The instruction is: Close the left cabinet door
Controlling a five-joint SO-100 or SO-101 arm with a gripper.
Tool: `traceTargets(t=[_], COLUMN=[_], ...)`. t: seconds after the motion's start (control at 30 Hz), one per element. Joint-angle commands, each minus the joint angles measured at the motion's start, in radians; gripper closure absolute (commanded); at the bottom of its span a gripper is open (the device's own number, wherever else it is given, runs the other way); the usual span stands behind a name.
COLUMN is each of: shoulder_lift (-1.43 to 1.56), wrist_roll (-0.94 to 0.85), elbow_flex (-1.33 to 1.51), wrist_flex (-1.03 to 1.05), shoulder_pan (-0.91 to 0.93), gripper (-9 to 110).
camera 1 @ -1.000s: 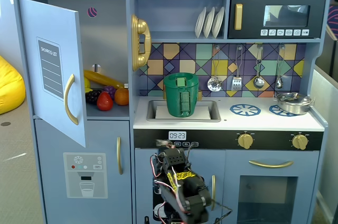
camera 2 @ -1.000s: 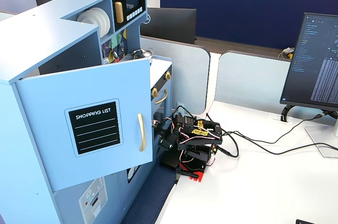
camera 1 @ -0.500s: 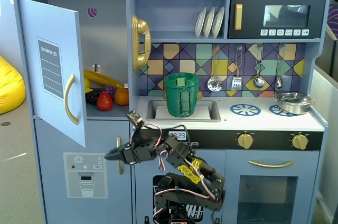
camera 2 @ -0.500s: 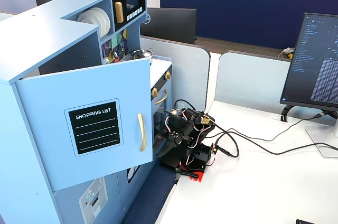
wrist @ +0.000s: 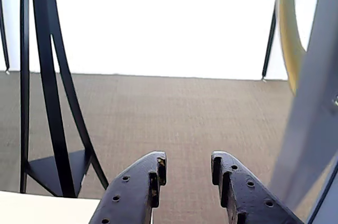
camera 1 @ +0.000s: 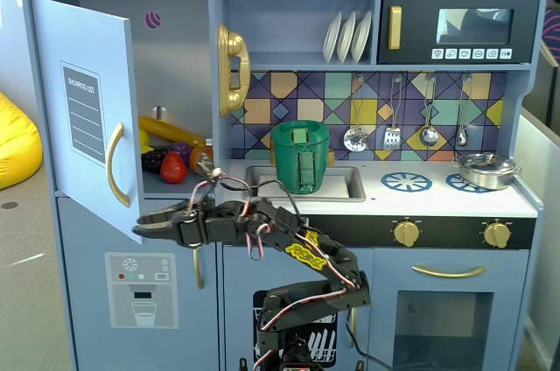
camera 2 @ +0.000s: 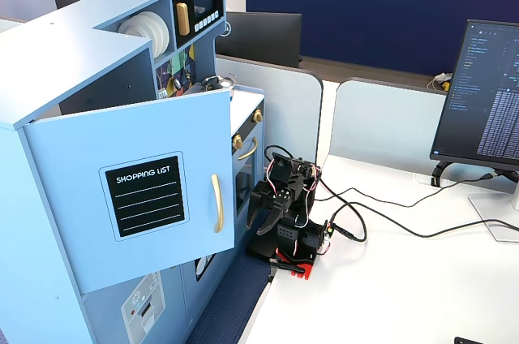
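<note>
Inside the open cupboard lie a toy banana (camera 1: 166, 131), a red strawberry (camera 1: 173, 168) and dark grapes (camera 1: 155, 159). A gold toy telephone (camera 1: 233, 70) hangs beside three white plates (camera 1: 347, 36) and the black microwave (camera 1: 459, 27). A green pot (camera 1: 300, 156) stands at the sink (camera 1: 343, 184); a steel pan (camera 1: 486, 170) sits on the counter (camera 1: 437, 200). A computer monitor (camera 2: 486, 101) stands on the white desk (camera 2: 389, 287).

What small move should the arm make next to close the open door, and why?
Probably sweep the gripper sideways against the outer face of the left cabinet door. The door stands wide open, the gripper sits just beside its lower edge, slightly open and holding nothing, and the wrist view shows the door's blue edge right next to the fingers.
</note>
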Motion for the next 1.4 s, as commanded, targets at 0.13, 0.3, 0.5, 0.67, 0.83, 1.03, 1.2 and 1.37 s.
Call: traceTargets(t=[0.13, 0.3, 0.5, 0.67, 0.83, 1.03, 1.2, 1.37], shoulder_lift=[-0.210, -0.327, -0.393, -0.393, -0.368, -0.367, -0.391, -0.466], wrist_roll=[-0.044, -0.061, -0.080, -0.083, -0.078, -0.049, -0.031, -0.048], elbow_flex=[-0.229, -0.321, -0.396, -0.413, -0.400, -0.403, -0.426, -0.495], wrist_flex=[-0.078, -0.107, -0.120, -0.098, -0.069, -0.043, -0.018, -0.023], shoulder_pan=[-0.049, -0.048, 0.021, 0.075, 0.150, 0.272, 0.408, 0.571], gripper=[102, 102, 102, 102, 102, 102, 102, 102])
